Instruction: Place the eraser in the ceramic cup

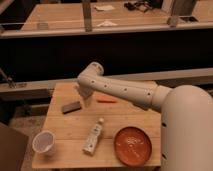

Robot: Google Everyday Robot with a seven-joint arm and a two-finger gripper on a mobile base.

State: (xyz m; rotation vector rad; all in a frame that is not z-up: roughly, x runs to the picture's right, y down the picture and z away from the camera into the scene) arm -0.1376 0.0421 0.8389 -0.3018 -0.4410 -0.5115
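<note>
Eraser (71, 107) just beside the jaws

Gripper (85, 99) just right of the eraser (71, 107), partly masked by the arm (125, 90); right end of the worktop (125, 119) hidden behind the robot body (187, 131), itself cropped at right.

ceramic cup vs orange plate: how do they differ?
The ceramic cup is pale whitish, the plate orange. The cup is smaller and deeper, the plate wider and shallower. The cup stands front-left on the table, the plate front-right. Both are round. The end effector hangs beside the eraser.
</note>
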